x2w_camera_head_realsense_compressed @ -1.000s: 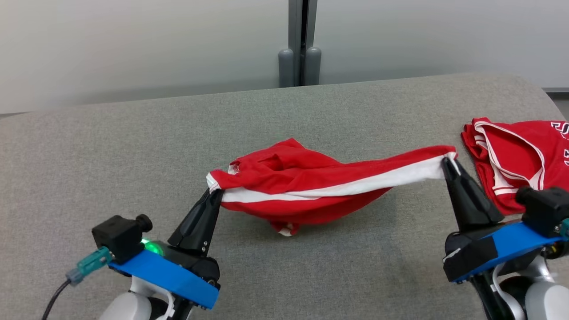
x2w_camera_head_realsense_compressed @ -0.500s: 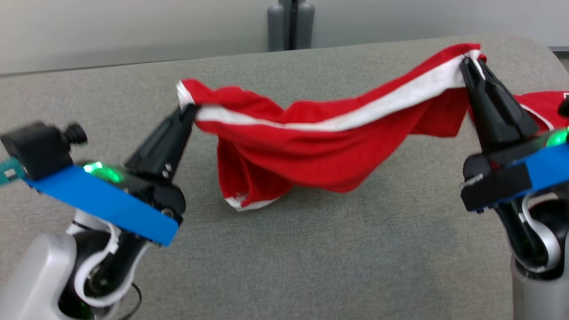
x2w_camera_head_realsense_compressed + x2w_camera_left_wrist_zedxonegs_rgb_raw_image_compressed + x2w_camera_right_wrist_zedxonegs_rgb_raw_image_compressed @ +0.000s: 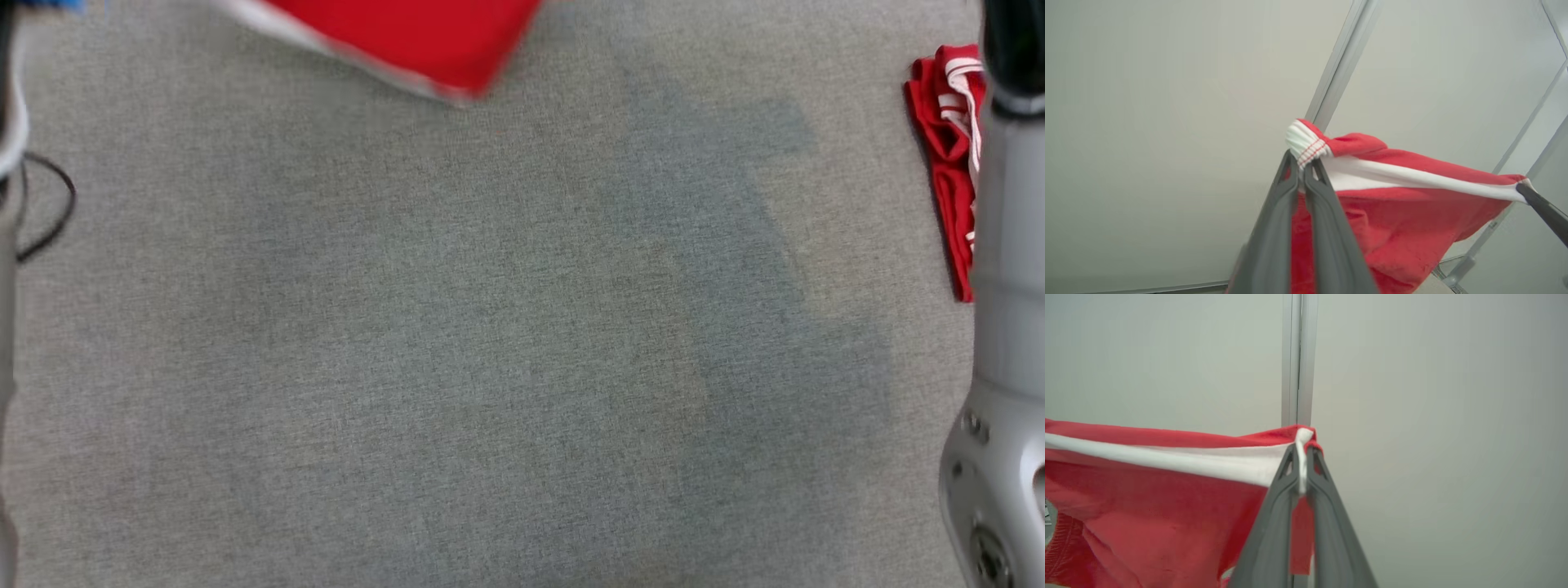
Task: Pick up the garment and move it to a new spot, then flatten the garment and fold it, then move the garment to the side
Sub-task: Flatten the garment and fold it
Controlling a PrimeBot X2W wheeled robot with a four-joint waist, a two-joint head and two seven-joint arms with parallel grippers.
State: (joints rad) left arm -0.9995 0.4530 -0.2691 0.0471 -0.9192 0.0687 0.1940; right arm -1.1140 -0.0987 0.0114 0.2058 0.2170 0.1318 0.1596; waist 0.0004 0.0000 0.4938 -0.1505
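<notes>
Grey surface [image 3: 490,343], garment [image 3: 408,33] aloft, second red garment [image 3: 939,147] right, cable [image 3: 72,196] left

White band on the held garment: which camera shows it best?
Left wrist view: the white band runs from the left hand to the right hand, whole span visible. Right wrist view has its end pinched, the rest leaving the frame's left edge. Head view catches a blurred lower corner of the garment.
</notes>
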